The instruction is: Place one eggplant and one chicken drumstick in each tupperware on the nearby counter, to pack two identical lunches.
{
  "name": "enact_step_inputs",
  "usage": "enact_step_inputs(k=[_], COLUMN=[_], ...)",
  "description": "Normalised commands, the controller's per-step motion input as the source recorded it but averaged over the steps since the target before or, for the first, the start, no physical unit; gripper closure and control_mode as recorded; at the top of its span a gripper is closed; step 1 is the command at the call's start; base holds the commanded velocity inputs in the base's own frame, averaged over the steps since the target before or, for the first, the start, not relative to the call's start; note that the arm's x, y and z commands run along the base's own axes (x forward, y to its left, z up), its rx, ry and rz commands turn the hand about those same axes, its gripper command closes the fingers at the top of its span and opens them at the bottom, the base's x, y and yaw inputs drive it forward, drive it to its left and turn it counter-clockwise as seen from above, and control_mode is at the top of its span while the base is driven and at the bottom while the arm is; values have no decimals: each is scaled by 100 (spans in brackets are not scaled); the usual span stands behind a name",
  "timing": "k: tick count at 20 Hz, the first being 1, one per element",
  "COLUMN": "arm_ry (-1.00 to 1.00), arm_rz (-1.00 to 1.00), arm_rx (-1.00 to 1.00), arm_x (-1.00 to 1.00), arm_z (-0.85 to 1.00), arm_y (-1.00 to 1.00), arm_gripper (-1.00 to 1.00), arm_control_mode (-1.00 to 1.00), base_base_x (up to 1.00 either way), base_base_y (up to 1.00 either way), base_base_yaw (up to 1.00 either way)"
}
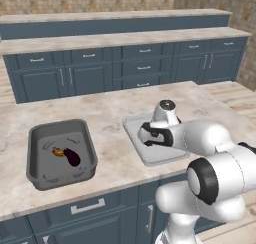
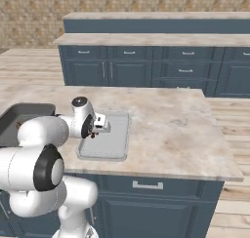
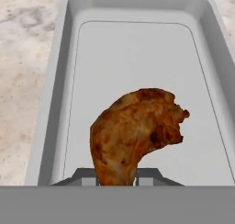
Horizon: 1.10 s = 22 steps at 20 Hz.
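The white arm [image 1: 210, 153] is reaching forward and bending down at the wrist; the gripper [image 3: 117, 177] is pointing downward, its fingers [image 3: 85, 176] clamping tight.

No text, label, brand, number or sign could be read anywhere in the three views. The surfaces that showed, among them the beige stone counter [image 1: 110, 113], the pale grey tray [image 3: 55, 81] and the dark grey tub [image 1: 35, 158], were plain and unmarked. The blue cabinet fronts [image 2: 127, 69] along the brick wall [image 2: 34, 17] carried silver handles but no lettering.
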Motion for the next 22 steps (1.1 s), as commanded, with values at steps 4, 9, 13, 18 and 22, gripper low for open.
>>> enact_step_inputs(k=[4, 9, 13, 18, 22], arm_ry=[0, 1, 1, 1, 0], arm_rz=[0, 0, 0, 0, 0], arm_rx=[0, 0, 0, 0, 0], arm_x=[32, 36, 31, 23, 19], arm_z=[-24, -13, -14, -23, -27], arm_y=[0, 0, 0, 0, 0], arm_gripper=[100, 100, 100, 100, 100], arm_control_mode=[-100, -100, -100, -100, -100], base_base_x=[0, 0, 0, 0, 0], base_base_y=[0, 0, 0, 0, 0], base_base_yaw=[0, 0, 0, 0, 0])
